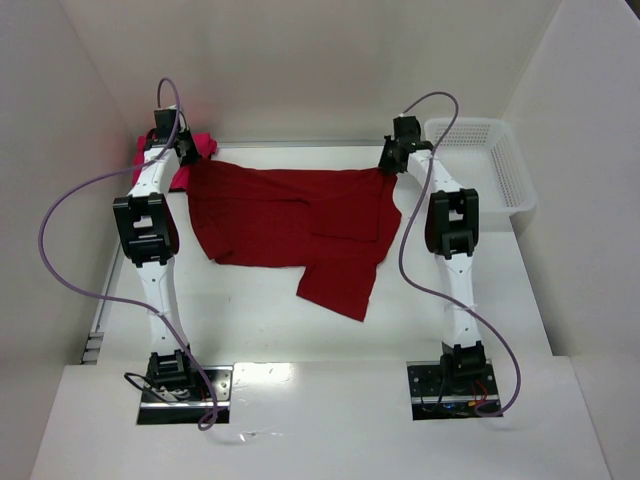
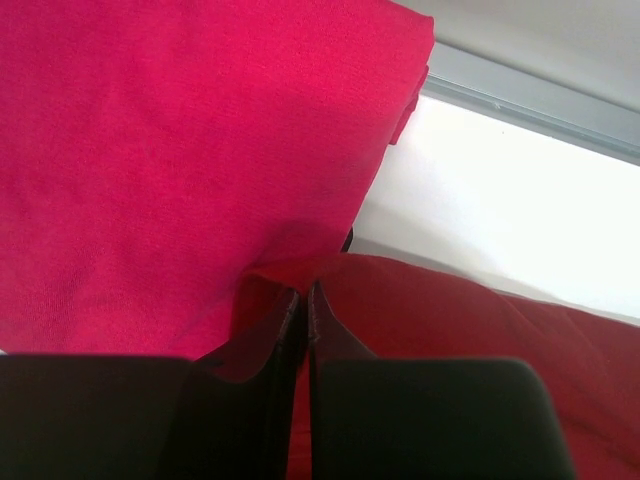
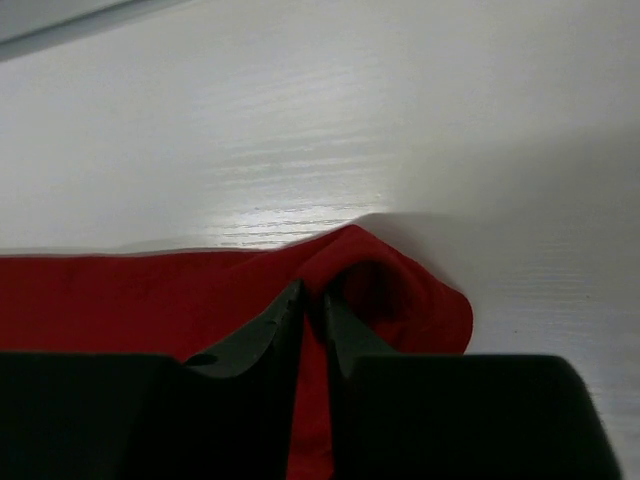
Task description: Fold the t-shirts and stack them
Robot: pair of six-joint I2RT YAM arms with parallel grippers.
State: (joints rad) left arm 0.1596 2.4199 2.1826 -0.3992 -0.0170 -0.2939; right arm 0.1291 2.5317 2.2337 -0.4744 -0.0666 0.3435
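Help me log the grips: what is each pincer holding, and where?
Both hold the crimson t-shirt: the left pincer pinches its far-left edge, the right pincer its far-right corner.

White worktop, slightly glossy, closed in by pale walls at the left, back and right. Spread across the middle and upper centre of the overhead frame: crimson t-shirt, opened wide from left to right, mostly flat with soft creases, one part trailing down toward lower centre. Puckered into small folds at both upper corners, as seen close up from the wrists. At upper left, against the back wall: pink t-shirt, folded to a straight edge, touching the crimson one. At upper right: white mesh basket, near the crimson cloth's right end. Along the bottom: left base plate and right base plate, metal, well apart.
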